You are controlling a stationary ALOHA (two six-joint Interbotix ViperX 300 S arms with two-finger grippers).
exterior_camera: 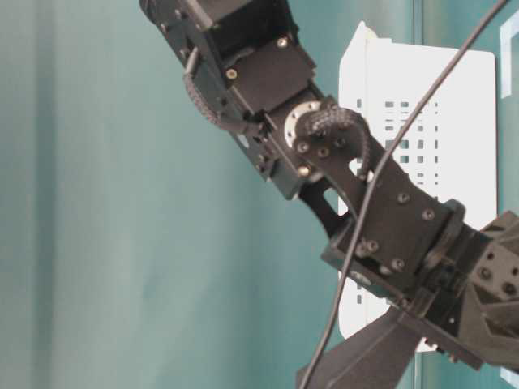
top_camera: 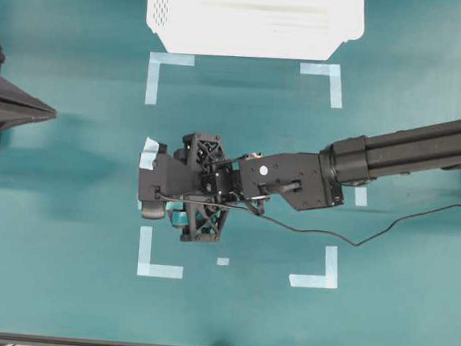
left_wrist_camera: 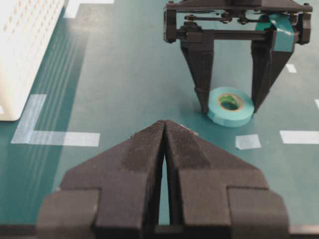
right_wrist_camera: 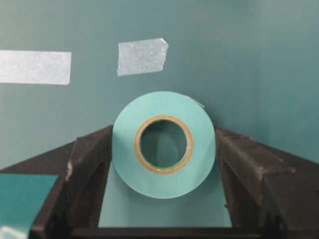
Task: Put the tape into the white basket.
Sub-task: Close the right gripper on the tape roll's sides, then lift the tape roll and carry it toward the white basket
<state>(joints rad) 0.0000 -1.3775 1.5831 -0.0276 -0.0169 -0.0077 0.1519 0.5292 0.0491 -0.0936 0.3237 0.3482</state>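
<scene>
The tape (right_wrist_camera: pixel 164 144) lies flat on the green worktop (top_camera: pixel 64 288), hole upward, between the two fingers (left_wrist_camera: pixel 202 74) of the right claw (left_wrist_camera: pixel 230 102). In the right wrist view both fingers stand close at the sides of the roll, touching it or almost; I cannot tell if they press it, so the claw is partly open around the tape and not clearly gripping. From overhead the roll is almost hidden under the right claw; only a small teal edge shows.

Around the tape there are pale tape strips (right_wrist_camera: pixel 142 56) stuck on the worktop, one small piece just beyond the roll and a longer one beside it. Pale corner marks (top_camera: pixel 159 263) frame the area where the tape lies.

The white basket (top_camera: pixel 253 20) stands well apart from the tape, past the far corner marks, at the top edge of the overhead view. Between the tape and the basket only bare worktop and the marks are seen.

The left claw (left_wrist_camera: pixel 164 130) is well apart from the tape, at the left edge, its fingers pressed together and holding nothing.
</scene>
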